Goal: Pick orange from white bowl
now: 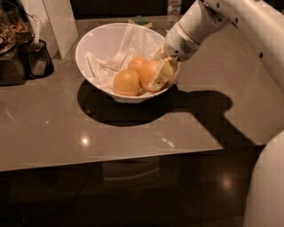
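Observation:
The white bowl [95, 44], lined with crinkled clear plastic, stands on the grey table and holds three oranges. The deep-orange orange [146, 73] lies at the bowl's right side. A paler yellowish one [126, 83] is in front of it on the left, and a third [136, 63] is behind. My gripper [156, 71] reaches down into the bowl from the upper right. One pale finger [162, 74] lies against the orange's right front and the other is close beside it. The fingers are closed beside the orange, which still rests in the bowl.
A dark container [39, 56] and a dark appliance [11, 53] stand at the table's left. A white panel [55, 20] leans behind them. A bottle [174, 8] and a green item [140, 21] are beyond the bowl. The table's front edge [111, 155] runs below.

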Controlling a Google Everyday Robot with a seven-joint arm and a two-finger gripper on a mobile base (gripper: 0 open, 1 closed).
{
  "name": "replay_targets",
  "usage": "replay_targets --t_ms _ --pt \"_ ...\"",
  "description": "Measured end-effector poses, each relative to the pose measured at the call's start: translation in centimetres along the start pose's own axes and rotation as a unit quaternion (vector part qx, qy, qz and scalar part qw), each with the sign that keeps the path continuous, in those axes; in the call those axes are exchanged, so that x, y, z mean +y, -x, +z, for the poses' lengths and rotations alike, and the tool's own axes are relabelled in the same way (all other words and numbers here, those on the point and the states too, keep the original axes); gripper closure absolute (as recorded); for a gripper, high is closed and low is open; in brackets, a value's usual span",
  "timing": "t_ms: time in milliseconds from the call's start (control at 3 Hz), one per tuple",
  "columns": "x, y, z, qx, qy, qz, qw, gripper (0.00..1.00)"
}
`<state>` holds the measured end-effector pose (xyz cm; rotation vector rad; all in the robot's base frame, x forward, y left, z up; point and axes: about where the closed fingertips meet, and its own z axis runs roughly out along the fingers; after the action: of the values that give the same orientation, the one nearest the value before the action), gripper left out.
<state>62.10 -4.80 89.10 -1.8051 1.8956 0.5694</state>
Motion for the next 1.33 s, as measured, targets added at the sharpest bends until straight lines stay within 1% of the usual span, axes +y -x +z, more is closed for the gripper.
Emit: replay_targets --t_ms 333,667,1000,1333 --pt "0.0 0.5 0.2 -0.004 -0.002 -0.003 1.0 1.0" --pt "1.1 1.5 -1.0 -0.018 -0.023 -0.019 0.9994 1.0" --pt "5.1 4.7 -4.3 -0.059 -0.072 -0.072 0.9931 1.0" --pt "13.0 11.5 -7.8 -0.123 -0.132 -0.148 0.9722 1.0"
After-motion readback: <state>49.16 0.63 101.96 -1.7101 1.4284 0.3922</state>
